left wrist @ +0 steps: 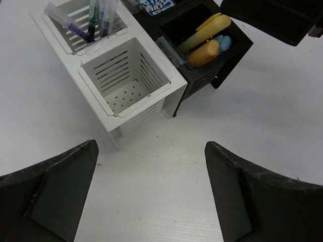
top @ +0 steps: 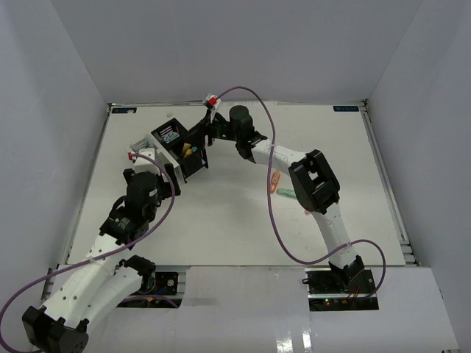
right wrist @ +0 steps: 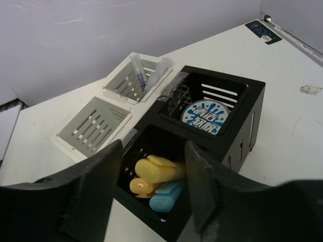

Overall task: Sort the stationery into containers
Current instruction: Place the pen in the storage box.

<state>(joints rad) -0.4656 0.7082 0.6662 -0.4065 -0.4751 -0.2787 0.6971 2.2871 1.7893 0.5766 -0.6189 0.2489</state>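
The containers stand at the back left of the table. In the right wrist view my right gripper is open just above the nearer black compartment, which holds a yellow highlighter, an orange one and a blue one. The blue-white tub lies in the other black compartment. Pens stand in the far white compartment. The near white compartment is empty. My left gripper is open and empty over bare table in front of the white compartments.
An orange highlighter and a green one lie on the table beside my right arm's forearm. White walls close in the table on three sides. A purple cable loops over each arm.
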